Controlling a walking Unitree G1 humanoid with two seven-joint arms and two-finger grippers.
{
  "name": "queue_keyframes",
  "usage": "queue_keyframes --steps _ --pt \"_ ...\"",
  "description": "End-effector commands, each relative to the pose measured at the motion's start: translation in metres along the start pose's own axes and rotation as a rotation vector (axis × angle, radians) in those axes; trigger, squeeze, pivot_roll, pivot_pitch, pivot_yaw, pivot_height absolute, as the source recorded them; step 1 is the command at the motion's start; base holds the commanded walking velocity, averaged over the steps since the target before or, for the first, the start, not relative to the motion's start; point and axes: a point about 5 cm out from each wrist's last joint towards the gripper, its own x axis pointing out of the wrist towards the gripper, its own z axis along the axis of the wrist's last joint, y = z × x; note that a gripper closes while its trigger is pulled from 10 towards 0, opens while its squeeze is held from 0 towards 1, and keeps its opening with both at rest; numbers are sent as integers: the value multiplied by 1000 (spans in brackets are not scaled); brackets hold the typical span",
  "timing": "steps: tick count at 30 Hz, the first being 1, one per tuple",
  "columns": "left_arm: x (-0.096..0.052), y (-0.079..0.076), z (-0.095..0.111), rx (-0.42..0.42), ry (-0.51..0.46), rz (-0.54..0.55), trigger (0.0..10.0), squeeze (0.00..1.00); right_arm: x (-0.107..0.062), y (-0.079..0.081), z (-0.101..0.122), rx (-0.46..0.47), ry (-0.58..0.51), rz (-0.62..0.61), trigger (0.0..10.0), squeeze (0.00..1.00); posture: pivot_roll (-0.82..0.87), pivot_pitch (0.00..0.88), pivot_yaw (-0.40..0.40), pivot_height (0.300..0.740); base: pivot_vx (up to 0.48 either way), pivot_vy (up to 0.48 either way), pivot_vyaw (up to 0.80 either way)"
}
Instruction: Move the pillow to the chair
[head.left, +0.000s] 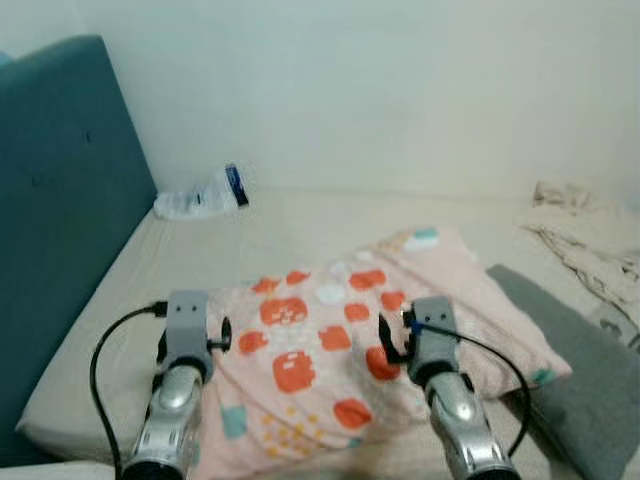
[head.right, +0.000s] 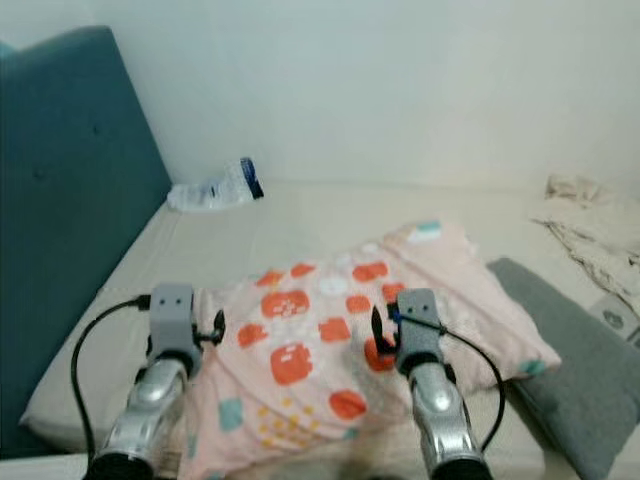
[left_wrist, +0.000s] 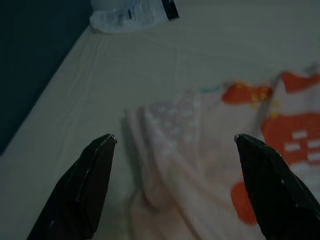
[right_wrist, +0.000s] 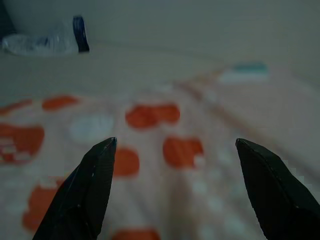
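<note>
Flanking one pillow (head.left: 340, 340), two spread tools

A bed with a beige sheet (head.left: 300, 225) is seen against a plain pale wall (head.left: 400, 90). A teal upholstered headboard (head.left: 60, 200) is set along its left side. A grey cushion (head.left: 580, 370) and crumpled cream bedding (head.left: 590, 235) are laid at the right.

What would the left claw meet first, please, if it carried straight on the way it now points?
Most likely the pillow: its folded near edge lies between the open fingers of the left claw. Depth is hard to judge, but beyond it lies bare mattress, then a plastic bottle.
</note>
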Motion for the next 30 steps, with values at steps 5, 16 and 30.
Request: queue_keyframes --steps 5,16,30 --pt "-3 6 -5 -1 17 16 10000 0 -1 0 -1 17 1 29 10000 0 23 31 -20 701 0 0 0" --pt "-2 4 -8 1 26 2 10000 0 -5 -4 -15 108 85 -20 10000 0 12 33 -12 734 0 0 0" --pt "-8 -2 -19 -11 58 -25 10000 0 -24 3 -30 112 119 -34 10000 0 -13 51 2 734 0 0 0"
